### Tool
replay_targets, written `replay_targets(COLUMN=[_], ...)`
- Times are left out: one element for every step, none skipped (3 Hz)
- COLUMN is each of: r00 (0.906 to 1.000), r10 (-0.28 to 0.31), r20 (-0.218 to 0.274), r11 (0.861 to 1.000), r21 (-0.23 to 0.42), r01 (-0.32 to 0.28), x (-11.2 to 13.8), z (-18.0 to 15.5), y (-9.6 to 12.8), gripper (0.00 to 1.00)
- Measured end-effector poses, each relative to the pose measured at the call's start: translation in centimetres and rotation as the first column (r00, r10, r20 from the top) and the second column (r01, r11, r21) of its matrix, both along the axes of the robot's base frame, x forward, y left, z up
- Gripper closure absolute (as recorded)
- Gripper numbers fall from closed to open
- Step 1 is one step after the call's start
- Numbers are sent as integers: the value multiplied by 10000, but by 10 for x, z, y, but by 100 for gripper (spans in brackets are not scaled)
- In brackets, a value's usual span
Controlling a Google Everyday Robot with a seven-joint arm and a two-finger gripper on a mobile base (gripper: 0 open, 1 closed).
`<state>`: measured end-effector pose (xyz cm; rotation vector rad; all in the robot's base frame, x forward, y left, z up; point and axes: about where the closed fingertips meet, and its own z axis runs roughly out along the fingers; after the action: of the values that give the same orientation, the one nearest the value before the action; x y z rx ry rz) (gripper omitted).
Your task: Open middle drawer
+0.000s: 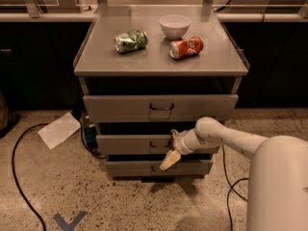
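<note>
The grey metal table point(159, 65), flat-topped with raised side rims, stands on a speckled stone floor point(53, 186). On its top, a crushed green can point(131, 41) lies on its side at the left. A small round white bowl point(174, 26) stands upright toward the back. A red soda can point(186, 47) lies on its side just in front of the bowl, apart from it. The gripper point(172, 147) is below the top, at the middle drawer point(130, 144) front.

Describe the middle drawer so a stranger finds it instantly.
Find the grey cart with the white bowl on top. The middle drawer is second of its three, under the taller top drawer; the pincer sits beside its handle.
</note>
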<state>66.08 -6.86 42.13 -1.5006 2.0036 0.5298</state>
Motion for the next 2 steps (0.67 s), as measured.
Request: replay_targets(r00=[9996,9995], r10=[123,159], r20=[-250,-263], r11=[9997,9995], r21=[228,275], r01=[-117,-151], x=[-12,-12], z=[4,3], y=[4,5], gripper=[0,0])
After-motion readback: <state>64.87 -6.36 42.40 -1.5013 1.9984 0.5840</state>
